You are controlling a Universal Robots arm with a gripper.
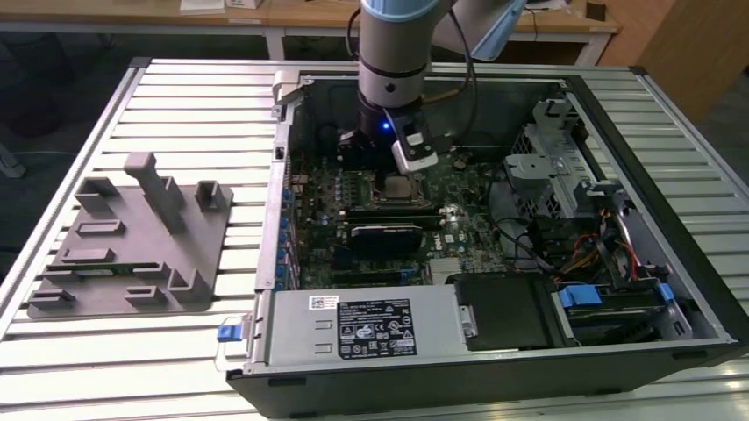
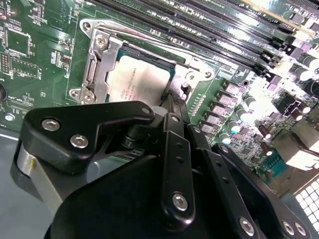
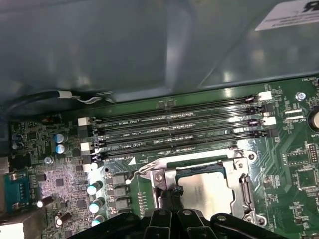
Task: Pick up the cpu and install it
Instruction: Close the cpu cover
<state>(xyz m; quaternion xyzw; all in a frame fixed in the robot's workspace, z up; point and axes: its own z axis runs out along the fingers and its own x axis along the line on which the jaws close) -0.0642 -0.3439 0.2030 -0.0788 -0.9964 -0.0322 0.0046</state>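
Note:
The cpu is a flat silver square lying in the motherboard socket, framed by the socket's metal bracket. It also shows in the first wrist view as the cpu and in the exterior view as the cpu. My gripper hangs just above one edge of the socket, its two black fingers pressed together with nothing between them. In the first wrist view the gripper sits beside the chip, near a thin wire lever.
The open computer case walls in the board on all sides. Memory slots run beside the socket, and a black rectangular component lies nearby. A drive cage and power supply crowd the case. A grey tray sits at the exterior view's left.

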